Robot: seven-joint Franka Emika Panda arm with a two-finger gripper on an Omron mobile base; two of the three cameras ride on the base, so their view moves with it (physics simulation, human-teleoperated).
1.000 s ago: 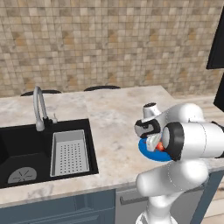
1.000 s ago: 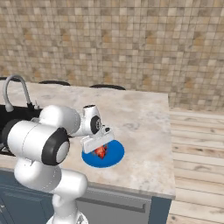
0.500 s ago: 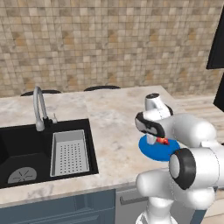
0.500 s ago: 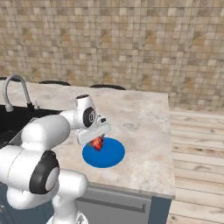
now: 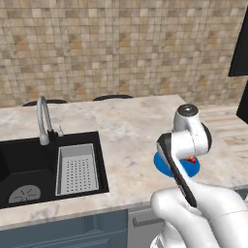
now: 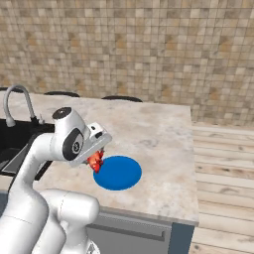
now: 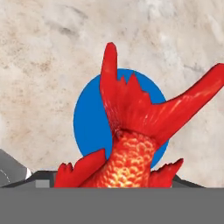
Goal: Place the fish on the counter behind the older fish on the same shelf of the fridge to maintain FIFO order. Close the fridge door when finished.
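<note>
Jaws (image 6: 97,158) grip the small bright red-orange goldfish-like fish (image 6: 95,161), lifted clear of the round flat blue plate (image 6: 119,172).

Left base view: the fish (image 5: 192,159) peeks out beside the white arm, over the plate (image 5: 189,167) on the beige marbled stone bench (image 5: 126,131); a black inset sink (image 5: 29,160) with a metal tap (image 5: 44,118) lies well to the left.

Right base view: the fish hangs above the plate's left edge.

Hand view: its forked tail (image 7: 144,103) points away, with the plate (image 7: 89,118) below it.
</note>
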